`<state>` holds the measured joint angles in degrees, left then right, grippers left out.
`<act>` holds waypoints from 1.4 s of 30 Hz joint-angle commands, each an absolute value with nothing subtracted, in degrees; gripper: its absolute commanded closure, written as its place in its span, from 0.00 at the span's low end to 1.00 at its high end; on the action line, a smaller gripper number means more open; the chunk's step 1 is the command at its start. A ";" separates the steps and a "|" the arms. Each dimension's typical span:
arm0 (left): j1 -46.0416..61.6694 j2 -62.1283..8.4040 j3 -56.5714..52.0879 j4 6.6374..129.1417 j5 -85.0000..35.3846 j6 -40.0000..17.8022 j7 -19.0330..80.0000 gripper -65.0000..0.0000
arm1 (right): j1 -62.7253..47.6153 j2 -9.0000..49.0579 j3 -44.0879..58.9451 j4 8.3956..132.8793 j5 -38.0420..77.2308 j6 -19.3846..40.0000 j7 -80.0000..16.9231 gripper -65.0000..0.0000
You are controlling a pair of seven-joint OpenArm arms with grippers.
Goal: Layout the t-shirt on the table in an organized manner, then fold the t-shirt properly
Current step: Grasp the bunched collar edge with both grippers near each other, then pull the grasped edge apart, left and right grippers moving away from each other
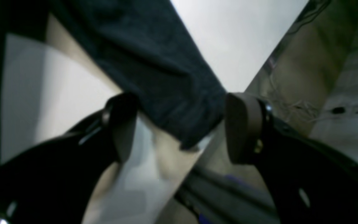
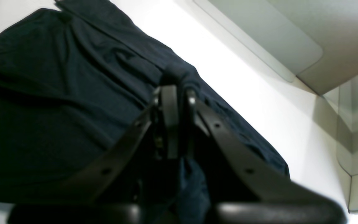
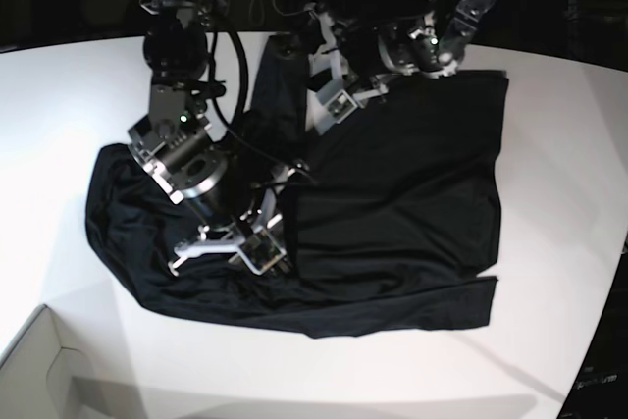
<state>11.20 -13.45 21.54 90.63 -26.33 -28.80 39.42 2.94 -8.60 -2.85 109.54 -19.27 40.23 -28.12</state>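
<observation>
on the white table, black t-shirt rumpled, right claw pinching a fold, left claw wide.

White table, black t-shirt spread on it, white box corner

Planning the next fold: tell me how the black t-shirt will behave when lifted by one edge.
The t-shirt will probably go limp: it lies wrinkled on the table. Where the right gripper pinches it, cloth bunches, so expect sagging. It looks light and likely drags rather than slides whole.
</observation>
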 commanded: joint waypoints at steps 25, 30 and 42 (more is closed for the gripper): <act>5.14 -13.67 26.68 85.58 -26.86 -28.53 39.43 1.00 | 1.89 -9.00 -2.95 110.55 -18.42 40.00 -26.42 1.00; 9.19 -17.10 19.12 93.49 -26.95 -28.62 39.43 1.00 | 0.66 -9.00 -3.12 110.55 -18.42 40.00 -26.33 1.00; 22.90 -23.34 -0.75 109.58 -27.03 -29.41 39.52 1.00 | -5.85 -9.00 -3.21 110.64 -18.42 40.00 -26.15 1.00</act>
